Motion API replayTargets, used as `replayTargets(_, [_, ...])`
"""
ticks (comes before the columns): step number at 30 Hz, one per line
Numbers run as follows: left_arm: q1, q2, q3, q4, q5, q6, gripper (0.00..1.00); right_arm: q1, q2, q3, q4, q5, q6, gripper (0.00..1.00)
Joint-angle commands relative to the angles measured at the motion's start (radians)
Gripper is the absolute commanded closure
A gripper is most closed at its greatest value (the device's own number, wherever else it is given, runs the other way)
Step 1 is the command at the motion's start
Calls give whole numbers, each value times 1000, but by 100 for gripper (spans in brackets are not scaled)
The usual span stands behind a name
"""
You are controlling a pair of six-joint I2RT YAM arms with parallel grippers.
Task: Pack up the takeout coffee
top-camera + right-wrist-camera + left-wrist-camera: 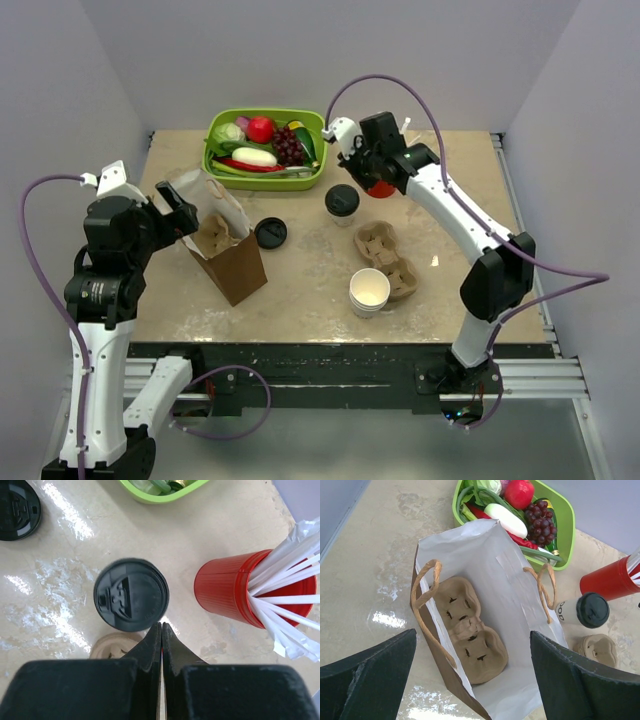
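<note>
The takeout coffee [342,200], a white cup with a black lid [131,601], stands upright on the table right of the bag [592,610]. My right gripper [161,625] is shut with nothing between its fingers, its tips hovering just beside the lid's edge [362,175]. The brown paper bag [225,255] stands open with a cardboard carrier [470,635] lying in its bottom. My left gripper [472,634] hangs wide open above the bag's mouth [180,215], holding nothing.
A second cardboard carrier [388,260] lies near the coffee, with a stack of lidless white cups [369,291] in front. A loose black lid [270,232] lies by the bag. A red cup of straws [235,592] stands right of the coffee. A green tray [567,535] of produce sits behind.
</note>
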Motion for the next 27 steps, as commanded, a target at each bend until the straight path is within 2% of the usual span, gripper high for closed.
replayTargets(1, [4, -3, 19, 30, 6, 9, 0, -1, 23, -6, 18, -35, 41, 100])
replayTargets(2, [4, -3, 18, 28, 3, 9, 1, 1, 38, -4, 20, -69, 57, 96])
replayTargets(3, [4, 0, 15, 27, 3, 9, 0, -1, 44, -7, 24, -101, 58, 85])
replayTargets(6, [4, 2, 10, 22, 3, 9, 0, 4, 60, -4, 63, -150, 92, 67])
replayTargets(7, [4, 3, 10, 21, 0, 10, 0, 4, 64, 7, 70, -159, 98, 64])
replayTargets(12, [4, 2, 7, 21, 4, 12, 0, 5, 107, 39, 110, -158, 115, 58])
replayTargets(17, [4, -3, 4, 19, -3, 12, 0, 31, 163, 73, 55, -150, 61, 44])
replayTargets(20, [4, 2, 2, 21, -2, 10, 0, 65, 189, 90, 84, -51, 99, 39])
replayTargets(24, [4, 9, -1, 27, 3, 7, 0, 109, 227, 142, 109, 37, 210, 39])
replayTargets(25, [4, 11, 1, 28, 4, 6, 0, 119, 235, 157, 110, 140, 239, 40])
replayTargets(27, [4, 9, -1, 30, 7, 6, 0, 135, 256, 174, 100, 240, 332, 42])
